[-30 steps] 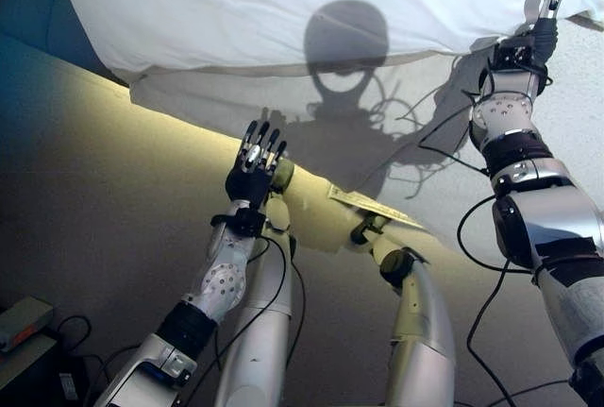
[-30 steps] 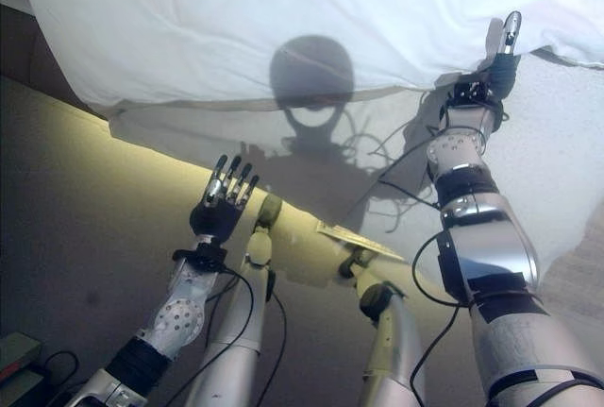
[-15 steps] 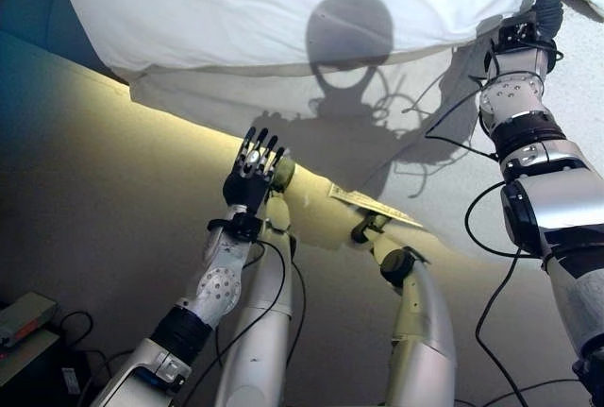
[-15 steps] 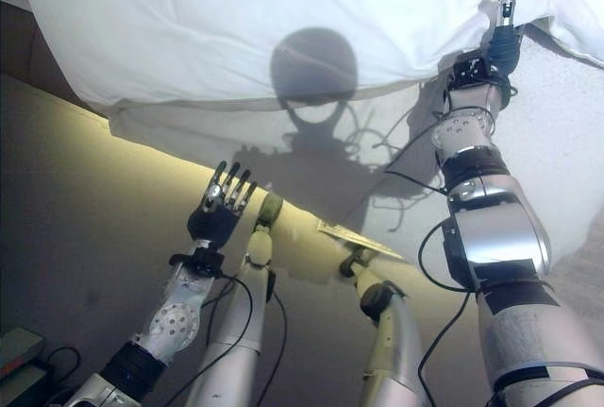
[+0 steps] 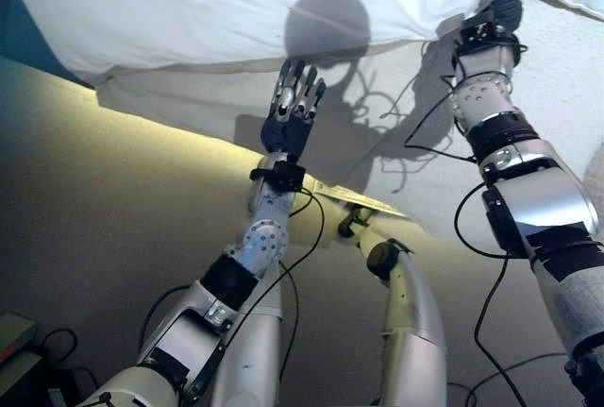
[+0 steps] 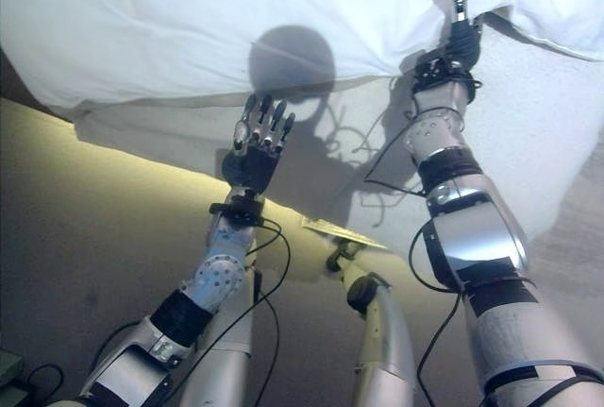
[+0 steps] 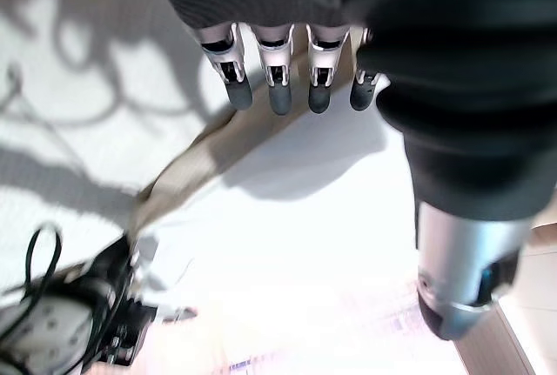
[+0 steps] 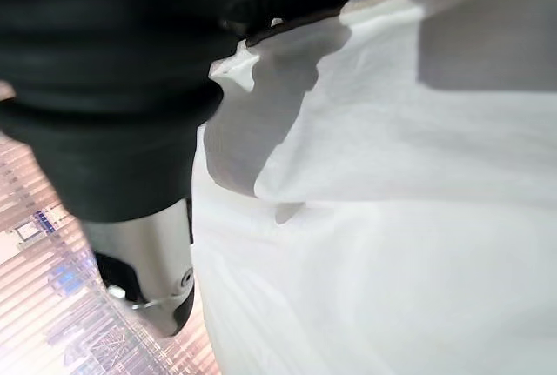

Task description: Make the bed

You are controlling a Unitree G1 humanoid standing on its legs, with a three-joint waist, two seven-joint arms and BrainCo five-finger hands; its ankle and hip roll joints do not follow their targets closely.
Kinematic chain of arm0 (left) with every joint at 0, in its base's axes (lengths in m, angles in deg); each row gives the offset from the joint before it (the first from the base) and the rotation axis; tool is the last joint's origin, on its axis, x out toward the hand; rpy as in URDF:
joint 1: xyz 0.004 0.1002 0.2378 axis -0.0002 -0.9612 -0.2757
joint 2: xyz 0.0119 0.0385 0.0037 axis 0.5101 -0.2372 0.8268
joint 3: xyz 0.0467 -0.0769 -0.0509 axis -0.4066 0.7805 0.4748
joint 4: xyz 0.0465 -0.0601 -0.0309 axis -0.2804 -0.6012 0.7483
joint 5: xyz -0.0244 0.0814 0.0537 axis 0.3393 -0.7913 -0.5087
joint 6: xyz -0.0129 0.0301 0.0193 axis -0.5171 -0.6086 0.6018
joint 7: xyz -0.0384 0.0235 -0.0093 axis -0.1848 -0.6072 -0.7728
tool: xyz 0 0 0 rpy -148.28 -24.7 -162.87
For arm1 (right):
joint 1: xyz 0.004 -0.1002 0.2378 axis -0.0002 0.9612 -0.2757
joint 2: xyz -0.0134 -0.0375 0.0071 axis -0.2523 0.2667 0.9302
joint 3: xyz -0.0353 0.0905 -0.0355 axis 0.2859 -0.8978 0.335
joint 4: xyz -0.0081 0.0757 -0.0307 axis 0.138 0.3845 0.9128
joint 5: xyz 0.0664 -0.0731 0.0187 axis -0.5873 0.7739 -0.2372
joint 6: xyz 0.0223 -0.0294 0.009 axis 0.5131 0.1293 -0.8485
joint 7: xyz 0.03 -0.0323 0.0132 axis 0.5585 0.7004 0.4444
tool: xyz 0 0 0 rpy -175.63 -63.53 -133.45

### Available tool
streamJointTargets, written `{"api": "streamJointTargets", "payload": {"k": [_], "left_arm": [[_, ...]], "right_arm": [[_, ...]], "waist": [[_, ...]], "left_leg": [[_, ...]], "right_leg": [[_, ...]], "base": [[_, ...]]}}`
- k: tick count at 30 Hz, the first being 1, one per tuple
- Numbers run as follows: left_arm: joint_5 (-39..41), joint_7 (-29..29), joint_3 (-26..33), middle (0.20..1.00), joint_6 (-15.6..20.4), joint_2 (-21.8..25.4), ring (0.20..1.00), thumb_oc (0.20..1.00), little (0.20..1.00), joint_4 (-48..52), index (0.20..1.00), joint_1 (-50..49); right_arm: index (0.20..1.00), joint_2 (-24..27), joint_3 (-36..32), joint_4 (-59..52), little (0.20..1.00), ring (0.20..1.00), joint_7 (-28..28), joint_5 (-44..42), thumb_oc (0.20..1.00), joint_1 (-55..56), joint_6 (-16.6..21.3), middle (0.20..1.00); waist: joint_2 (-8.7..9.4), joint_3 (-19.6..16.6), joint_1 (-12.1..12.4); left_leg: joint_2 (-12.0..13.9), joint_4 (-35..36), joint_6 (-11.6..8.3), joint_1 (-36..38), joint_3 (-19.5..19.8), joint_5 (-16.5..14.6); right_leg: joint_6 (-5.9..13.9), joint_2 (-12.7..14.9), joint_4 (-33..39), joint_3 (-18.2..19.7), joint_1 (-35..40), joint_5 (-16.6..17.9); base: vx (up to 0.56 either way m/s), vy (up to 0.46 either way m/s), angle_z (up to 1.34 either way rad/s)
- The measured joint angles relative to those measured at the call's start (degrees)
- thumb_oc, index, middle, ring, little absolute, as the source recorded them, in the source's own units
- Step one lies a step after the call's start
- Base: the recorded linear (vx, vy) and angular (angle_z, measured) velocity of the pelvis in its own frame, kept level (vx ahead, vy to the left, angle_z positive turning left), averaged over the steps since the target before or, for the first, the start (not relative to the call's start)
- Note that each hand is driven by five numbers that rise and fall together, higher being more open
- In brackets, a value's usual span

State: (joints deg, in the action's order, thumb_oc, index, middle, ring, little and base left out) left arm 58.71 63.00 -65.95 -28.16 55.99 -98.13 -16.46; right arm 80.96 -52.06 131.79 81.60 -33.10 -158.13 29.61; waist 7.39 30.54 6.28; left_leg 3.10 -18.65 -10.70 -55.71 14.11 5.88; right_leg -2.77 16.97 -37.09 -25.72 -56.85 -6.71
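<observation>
A white duvet (image 5: 189,1) lies across the top of the bed, its lower edge hanging over the white-sheeted mattress (image 5: 566,76). My left hand (image 5: 293,110) is raised in front of the mattress side just below the duvet's edge, open, with straight fingers (image 7: 274,70) touching nothing. My right hand (image 5: 498,15) reaches up at the far right to the duvet's edge, where the cloth is bunched around it. In the right wrist view white cloth (image 8: 392,218) lies against the hand's dark cover (image 8: 104,88).
The bed's side panel (image 5: 113,199) runs diagonally below the mattress, lit yellowish along its upper edge. A flat paper tag (image 5: 363,201) sticks out at that edge between my arms. A small box (image 5: 14,331) sits on the floor at lower left.
My left hand has risen and moved right, up close to the duvet's edge. My right hand has barely moved at the duvet's edge. The whole view has also shifted.
</observation>
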Motion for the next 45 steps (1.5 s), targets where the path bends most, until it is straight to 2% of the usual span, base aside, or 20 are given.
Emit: {"api": "streamJointTargets", "payload": {"k": [2,9,16,27,45], "left_arm": [[1.4,0.9,0.8,1.0,1.2,-0.3,1.0,1.0,1.0,-0.6,1.0,1.6],[4.2,2.1,4.5,1.0,4.0,-1.5,1.0,1.0,1.0,-6.2,1.0,4.9],[9.9,2.2,4.8,1.0,4.7,-3.1,1.0,1.0,1.0,-7.3,1.0,4.8],[9.9,3.3,9.9,1.0,7.0,-2.7,1.0,1.0,1.0,-7.0,1.0,5.8],[14.0,2.3,10.6,1.0,7.1,-3.8,1.0,1.0,1.0,-10.1,1.0,3.4]], "right_arm": [[1.0,-1.6,0.4,-0.8,1.0,1.0,0.0,0.0,1.0,0.0,0.0,1.0],[1.0,-4.3,2.3,-2.8,1.0,1.0,-0.1,0.0,1.0,-0.1,0.0,1.0],[1.0,-5.2,3.6,-2.8,1.0,1.0,-0.1,0.0,1.0,-0.2,0.0,1.0],[1.0,-5.0,4.2,-2.7,1.0,1.0,-0.1,0.0,1.0,-0.4,0.0,1.0],[1.0,-5.3,3.6,-2.7,1.0,1.0,0.0,0.0,1.0,-0.4,0.0,1.0]], "waist": [[1.0,0.0,-1.2],[1.25,-0.2,-2.5],[1.43,-0.3,-2.6],[1.7,-0.5,-2.7],[1.7,-0.5,-2.3]], "left_leg": [[0.4,0.0,-0.01,0.0,-0.3,0.0],[1.2,-0.4,0.23,0.1,-1.7,-0.1],[1.5,-0.8,0.23,0.0,-2.2,-0.1],[1.4,-0.9,0.2,-1.0,-2.1,-0.1],[1.4,-2.0,0.22,-1.1,-1.6,-0.2]], "right_leg": [[-0.13,-0.5,0.3,0.1,0.0,0.2],[-0.33,-1.5,1.5,1.4,-0.3,1.6],[0.01,-2.0,2.5,1.8,-0.4,2.3],[-0.18,-2.1,2.4,1.8,-1.1,2.5],[0.02,-2.3,2.4,1.6,-0.6,2.7]], "base": [[-0.03,0.032,-0.08],[-0.03,0.037,-0.1],[-0.01,0.006,-0.05],[0.0,0.0,0.0],[0.0,0.0,0.0]]}}
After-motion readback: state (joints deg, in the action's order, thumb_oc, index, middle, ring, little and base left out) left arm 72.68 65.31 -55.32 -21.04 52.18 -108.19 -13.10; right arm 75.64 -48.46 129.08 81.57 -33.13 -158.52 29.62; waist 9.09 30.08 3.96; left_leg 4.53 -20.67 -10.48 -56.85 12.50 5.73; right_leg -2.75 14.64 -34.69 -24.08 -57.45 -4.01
